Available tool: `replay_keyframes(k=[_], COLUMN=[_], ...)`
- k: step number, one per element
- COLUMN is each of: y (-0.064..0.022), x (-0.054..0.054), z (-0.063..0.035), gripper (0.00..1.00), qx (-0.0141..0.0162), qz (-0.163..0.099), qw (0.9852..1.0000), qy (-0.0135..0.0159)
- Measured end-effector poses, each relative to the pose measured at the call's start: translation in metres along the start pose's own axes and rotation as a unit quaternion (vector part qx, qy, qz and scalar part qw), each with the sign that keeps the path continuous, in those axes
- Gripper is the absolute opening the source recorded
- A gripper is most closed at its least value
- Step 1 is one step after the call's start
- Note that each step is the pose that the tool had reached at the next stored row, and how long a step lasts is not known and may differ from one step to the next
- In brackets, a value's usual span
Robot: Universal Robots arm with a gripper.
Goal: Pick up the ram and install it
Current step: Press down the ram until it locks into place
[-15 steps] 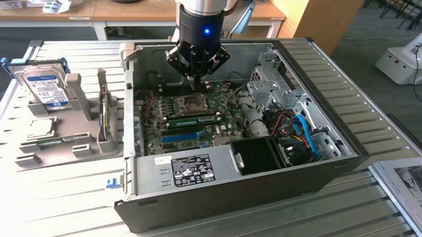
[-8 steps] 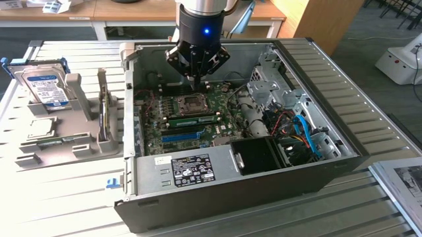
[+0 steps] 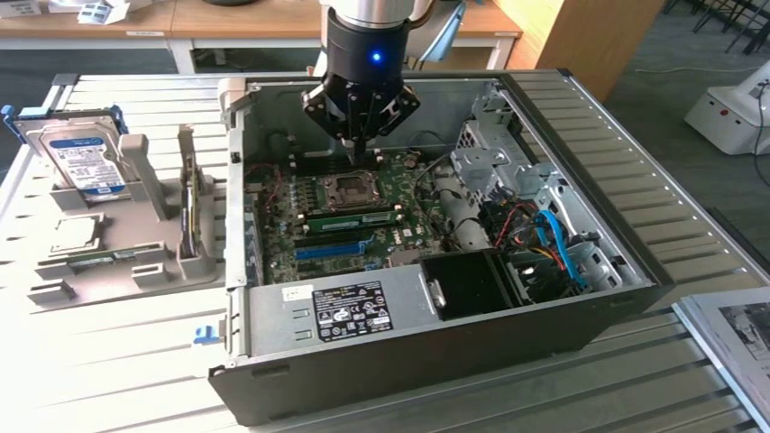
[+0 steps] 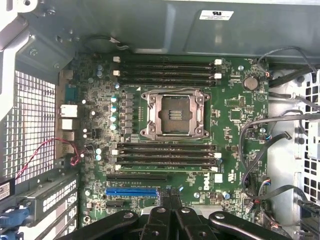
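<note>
Starting at the exterior view's left, you have a grey holder on the slatted tabletop, with a hard drive standing upright in it.

Just to its right stands the open computer case, the motherboard lying flat inside. A ram already sits seated in a slot on the near side of the CPU socket; you see it as a thin green strip running left to right. In the wrist view the same stick lies along the lowest slot of the bank between the socket and the blue slot.

Your pincer hangs above the board on the far side of the socket, its fingers drawn together and carrying nothing. The seated ram lies nearer the camera than the pincer tip, apart from it, with the socket between the two.

Further right, drive cages and blue cables fill the case's corner.
</note>
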State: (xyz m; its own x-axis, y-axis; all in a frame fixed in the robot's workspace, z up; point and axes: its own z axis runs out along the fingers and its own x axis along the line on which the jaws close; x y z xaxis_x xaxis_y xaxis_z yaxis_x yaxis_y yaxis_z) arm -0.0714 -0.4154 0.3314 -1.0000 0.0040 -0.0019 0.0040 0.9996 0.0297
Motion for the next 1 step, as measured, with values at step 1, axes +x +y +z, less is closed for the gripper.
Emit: replay_keyframes(k=[1], y=[0.0000], x=[0.0000], z=[0.0000], gripper=[0.10], qx=[0.0000], qz=[0.000], qw=[1.0000], qy=[0.0000])
